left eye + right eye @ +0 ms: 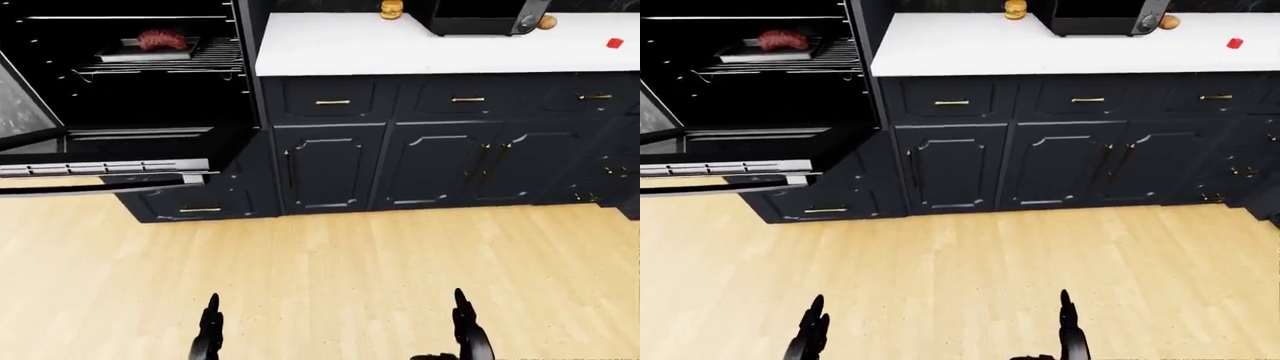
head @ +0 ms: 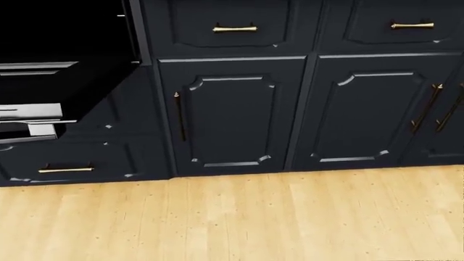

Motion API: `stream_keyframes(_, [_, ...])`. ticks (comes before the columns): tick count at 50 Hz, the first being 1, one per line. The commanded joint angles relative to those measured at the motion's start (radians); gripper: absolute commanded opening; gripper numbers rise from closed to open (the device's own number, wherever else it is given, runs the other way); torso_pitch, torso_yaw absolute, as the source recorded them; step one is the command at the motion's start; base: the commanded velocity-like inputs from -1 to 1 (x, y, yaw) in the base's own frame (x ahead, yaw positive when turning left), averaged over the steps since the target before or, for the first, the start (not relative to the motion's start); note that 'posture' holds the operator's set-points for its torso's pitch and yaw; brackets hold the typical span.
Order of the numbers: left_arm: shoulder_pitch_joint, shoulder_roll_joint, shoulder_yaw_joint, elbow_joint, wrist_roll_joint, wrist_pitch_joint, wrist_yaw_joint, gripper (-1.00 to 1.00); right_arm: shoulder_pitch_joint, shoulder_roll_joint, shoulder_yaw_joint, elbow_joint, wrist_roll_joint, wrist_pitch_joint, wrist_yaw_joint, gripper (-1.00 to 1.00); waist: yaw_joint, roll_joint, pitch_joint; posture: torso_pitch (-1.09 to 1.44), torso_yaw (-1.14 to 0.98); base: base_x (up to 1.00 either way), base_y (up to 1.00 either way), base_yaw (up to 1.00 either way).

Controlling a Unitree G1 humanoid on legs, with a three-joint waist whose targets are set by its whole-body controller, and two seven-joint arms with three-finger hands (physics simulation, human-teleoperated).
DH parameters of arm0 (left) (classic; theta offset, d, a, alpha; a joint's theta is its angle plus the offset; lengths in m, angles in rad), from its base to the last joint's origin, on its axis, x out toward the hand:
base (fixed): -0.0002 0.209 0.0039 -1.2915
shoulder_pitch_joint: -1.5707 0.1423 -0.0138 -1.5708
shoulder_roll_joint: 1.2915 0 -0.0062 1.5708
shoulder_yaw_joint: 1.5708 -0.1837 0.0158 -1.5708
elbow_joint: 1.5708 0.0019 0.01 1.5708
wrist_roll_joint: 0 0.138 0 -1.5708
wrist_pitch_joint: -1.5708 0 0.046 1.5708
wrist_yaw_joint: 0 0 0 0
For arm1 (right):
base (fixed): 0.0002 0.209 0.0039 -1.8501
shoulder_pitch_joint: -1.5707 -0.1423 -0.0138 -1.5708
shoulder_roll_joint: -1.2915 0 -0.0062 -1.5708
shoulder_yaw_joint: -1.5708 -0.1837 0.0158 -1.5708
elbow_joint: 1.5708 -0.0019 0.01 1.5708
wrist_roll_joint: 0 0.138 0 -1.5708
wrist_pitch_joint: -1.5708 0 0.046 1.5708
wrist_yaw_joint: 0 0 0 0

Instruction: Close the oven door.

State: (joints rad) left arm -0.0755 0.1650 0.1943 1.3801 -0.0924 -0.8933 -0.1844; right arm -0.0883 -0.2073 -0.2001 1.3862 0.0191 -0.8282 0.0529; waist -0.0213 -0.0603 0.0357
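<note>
The oven door [image 1: 100,169] hangs open at the left of the left-eye view, lowered to a near-horizontal position, its pale inner edge and long handle bar facing the camera. Behind it the oven cavity [image 1: 150,90] is exposed. A wire rack [image 1: 205,60] in the upper part of the cavity carries a flat tray [image 1: 140,52] with a reddish piece of meat [image 1: 162,39] resting on it.

Both hands appear at the bottom edge of the eye views, low over the wooden floor [image 1: 330,262] and well apart from the oven door. The left hand [image 1: 209,334] shows as dark fingers pointing upward in the view; it touches nothing and holds nothing. The right hand [image 1: 468,330] is in the same attitude, fingers extended, and is also empty. Most of each hand is cut off by the frame, so the exact spread of the fingers cannot be told.

To the right of the oven stand dark cabinets [image 1: 330,165] with brass handles, under a white counter [image 1: 420,49]. On the counter sit a black appliance [image 1: 480,19], a burger [image 1: 391,9] and a small red object [image 1: 615,43]. The head view shows only the cabinet fronts, the door edge at left and floor.
</note>
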Motion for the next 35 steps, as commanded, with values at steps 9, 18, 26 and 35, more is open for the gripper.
stream_keyframes(9, [-0.007,0.015,0.004,-0.018,-0.005,-0.028,-0.003,1.00,-0.011,-0.007,-0.003,-0.020,0.009,-0.028,0.002,1.00,0.006,0.048,-0.006,0.00,0.00,0.00,0.31,0.00])
stream_keyframes(18, [-0.007,0.015,0.005,-0.018,-0.006,-0.027,-0.005,1.00,-0.011,-0.008,-0.002,-0.020,0.009,-0.029,-0.001,1.00,0.022,0.101,-0.013,0.00,0.00,0.00,0.32,0.00])
stream_keyframes(26, [-0.008,0.015,0.004,-0.019,-0.006,-0.027,-0.005,1.00,-0.013,-0.008,-0.004,-0.021,0.014,-0.026,0.005,1.00,0.015,0.017,-0.004,0.00,0.00,0.00,0.32,0.00])
stream_keyframes(35, [-0.006,0.014,0.004,-0.017,-0.005,-0.027,-0.007,1.00,-0.001,0.003,0.007,-0.025,0.009,-0.035,-0.007,1.00,0.003,0.001,-0.016,0.00,0.00,0.00,0.31,0.00])
